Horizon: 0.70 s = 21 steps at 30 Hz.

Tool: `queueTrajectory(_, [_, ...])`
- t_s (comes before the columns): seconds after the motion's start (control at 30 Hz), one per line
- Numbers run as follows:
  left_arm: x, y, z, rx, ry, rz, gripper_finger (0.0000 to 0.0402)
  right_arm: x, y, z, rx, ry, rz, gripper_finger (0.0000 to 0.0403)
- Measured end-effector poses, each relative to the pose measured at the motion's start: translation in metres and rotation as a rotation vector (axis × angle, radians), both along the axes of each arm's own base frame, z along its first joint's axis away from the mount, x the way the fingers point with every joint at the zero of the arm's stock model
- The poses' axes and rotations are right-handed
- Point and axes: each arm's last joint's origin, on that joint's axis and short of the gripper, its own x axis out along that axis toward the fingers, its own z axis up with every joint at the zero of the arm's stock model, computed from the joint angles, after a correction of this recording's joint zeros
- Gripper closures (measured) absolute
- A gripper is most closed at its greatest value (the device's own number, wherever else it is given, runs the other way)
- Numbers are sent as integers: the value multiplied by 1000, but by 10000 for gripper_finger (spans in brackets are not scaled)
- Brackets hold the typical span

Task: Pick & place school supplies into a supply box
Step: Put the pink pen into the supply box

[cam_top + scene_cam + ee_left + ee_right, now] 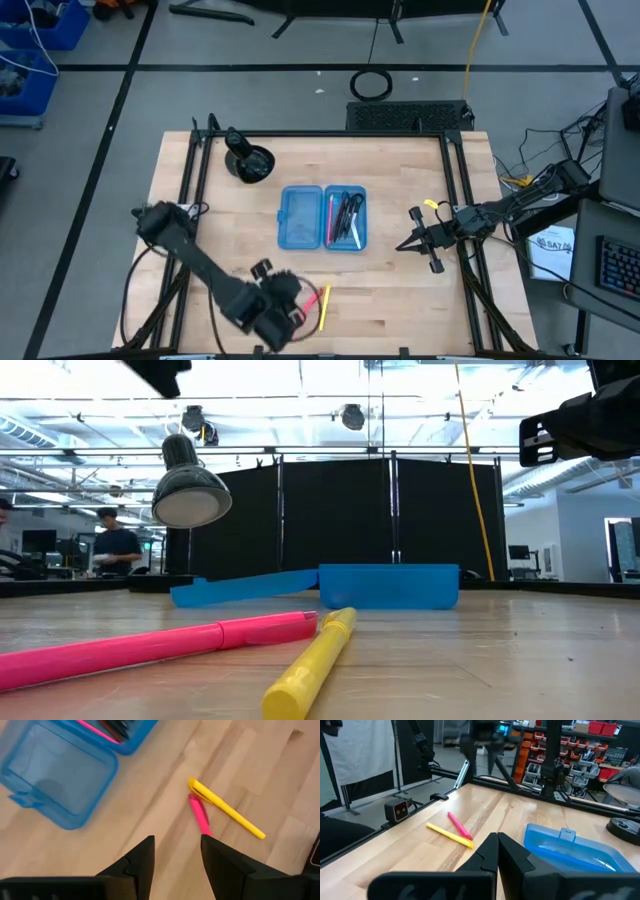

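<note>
Pink pen [150,645] and yellow pen [312,663] are left in a V on the desk [400,300], near the box [322,217]. Left tool [176,851] is held open and empty above them; a descent onto one is called for. Right tool [497,851] is shut.

Right gripper [497,851] fingers pressed together above the wooden table [510,815]; beside the blue supply box [570,851], a yellow pen [449,835] touches a pink pen [458,825].
</note>
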Motion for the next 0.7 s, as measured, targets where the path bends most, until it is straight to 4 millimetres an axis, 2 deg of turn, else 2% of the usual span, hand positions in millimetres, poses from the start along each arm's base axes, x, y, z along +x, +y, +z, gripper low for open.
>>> queueTrajectory(0.07, [0,-10,-14,5,-10,-2,238,0,0,0,2,-4,0,403])
queueTrajectory(0.17, [7,-14,-34,-14,11,16,238,0,0,1,3,-8,0,403])
queueTrajectory(0.43, [31,-3,-75,-185,238,30,238,0,0,1,4,-10,-1,403])
queueTrajectory(0.5, [33,-2,-80,-205,270,34,238,0,0,1,4,-9,-1,403])
queueTrajectory(0.7, [39,-7,-80,-281,246,-26,224,0,0,1,3,-6,-1,403])
